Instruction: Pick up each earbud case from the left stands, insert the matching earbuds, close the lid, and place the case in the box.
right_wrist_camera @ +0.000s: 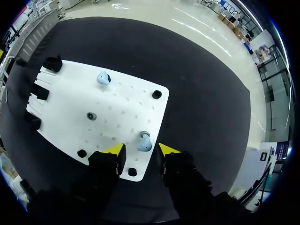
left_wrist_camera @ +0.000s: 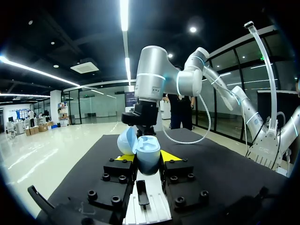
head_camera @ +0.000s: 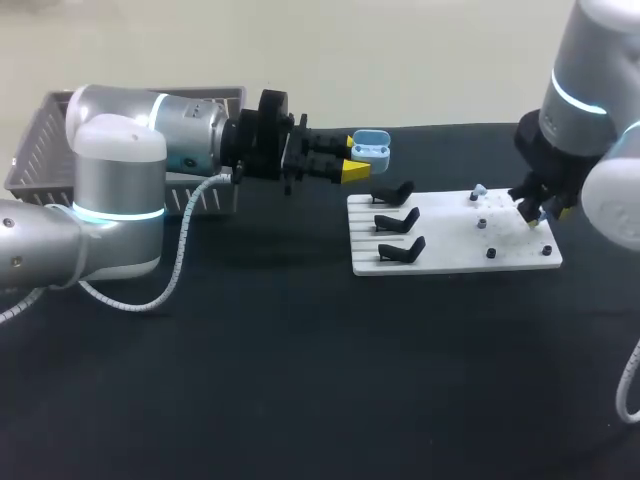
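My left gripper is shut on a light blue earbud case, held in the air behind the white board's left end. In the left wrist view the case stands upright between the yellow tips of my left gripper, its lid swung open. My right gripper hangs low over the board's right end. In the right wrist view a light blue earbud lies on the board between the open tips of my right gripper. A second earbud sits farther along the board.
Three black stands line the board's left side, with nothing on them. Small black pegs dot the board. A grey mesh basket stands at the back left, behind my left arm.
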Robot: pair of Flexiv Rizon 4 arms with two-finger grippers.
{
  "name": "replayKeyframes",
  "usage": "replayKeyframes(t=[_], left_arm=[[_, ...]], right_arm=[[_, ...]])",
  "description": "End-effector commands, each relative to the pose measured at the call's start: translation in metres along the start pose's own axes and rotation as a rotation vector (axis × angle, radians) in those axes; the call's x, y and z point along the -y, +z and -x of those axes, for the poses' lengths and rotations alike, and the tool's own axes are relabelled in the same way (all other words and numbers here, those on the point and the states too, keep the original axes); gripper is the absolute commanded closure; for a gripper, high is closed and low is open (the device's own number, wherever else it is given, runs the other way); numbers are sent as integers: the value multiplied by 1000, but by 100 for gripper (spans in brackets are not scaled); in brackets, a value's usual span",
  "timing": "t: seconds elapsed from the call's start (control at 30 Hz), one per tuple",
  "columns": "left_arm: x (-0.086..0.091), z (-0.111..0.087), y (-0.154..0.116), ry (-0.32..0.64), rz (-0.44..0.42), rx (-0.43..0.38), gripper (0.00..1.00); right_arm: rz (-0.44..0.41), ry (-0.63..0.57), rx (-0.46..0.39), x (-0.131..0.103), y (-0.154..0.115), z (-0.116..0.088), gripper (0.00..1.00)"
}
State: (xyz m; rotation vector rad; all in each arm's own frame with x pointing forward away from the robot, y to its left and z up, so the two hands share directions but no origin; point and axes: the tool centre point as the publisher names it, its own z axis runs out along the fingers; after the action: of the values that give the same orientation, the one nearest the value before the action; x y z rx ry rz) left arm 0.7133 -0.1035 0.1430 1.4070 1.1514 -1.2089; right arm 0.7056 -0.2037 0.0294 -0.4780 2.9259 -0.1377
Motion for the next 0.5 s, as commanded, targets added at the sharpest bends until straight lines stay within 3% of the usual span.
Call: replayKeyframes(t=[0.03,0.5], left_arm=[[0,-1,0,3,2,3,100],[0,-1,0,3,2,3,100]], right_arm=[[-8,4,8,0,4,1,60],[-19,15,7,1,9,1,65]])
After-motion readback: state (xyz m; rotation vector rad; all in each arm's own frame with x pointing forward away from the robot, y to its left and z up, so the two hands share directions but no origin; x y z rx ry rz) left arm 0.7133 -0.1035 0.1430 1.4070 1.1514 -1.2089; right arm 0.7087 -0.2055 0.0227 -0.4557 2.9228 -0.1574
